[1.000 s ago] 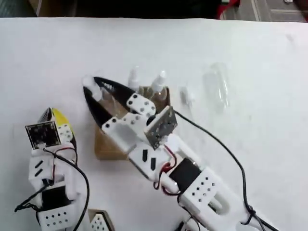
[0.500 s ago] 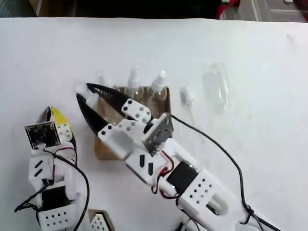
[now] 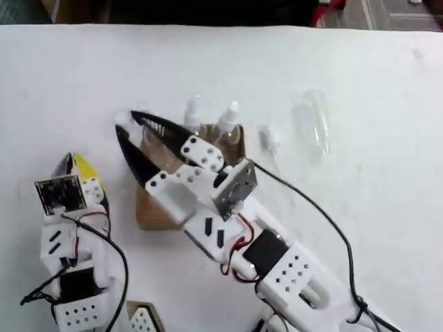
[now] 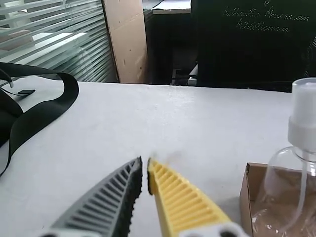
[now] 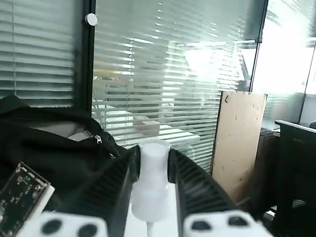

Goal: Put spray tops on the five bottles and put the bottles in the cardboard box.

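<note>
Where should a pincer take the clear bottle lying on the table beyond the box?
Probably mid-body, from above: the clear bottle lies on its side on the table, long axis pointing roughly away from the arms, so close across its width.

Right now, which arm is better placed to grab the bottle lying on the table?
Right, probably: the bottle lies on that arm's side of the cardboard box, the left gripper beyond it; but the right gripper clamps a spray top.

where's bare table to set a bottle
Bare white table: the far strip beyond the brown cardboard box, and the right side past the clear plastic bottle. Crowded: at the box, where the right gripper clamps a white spray top.
</note>
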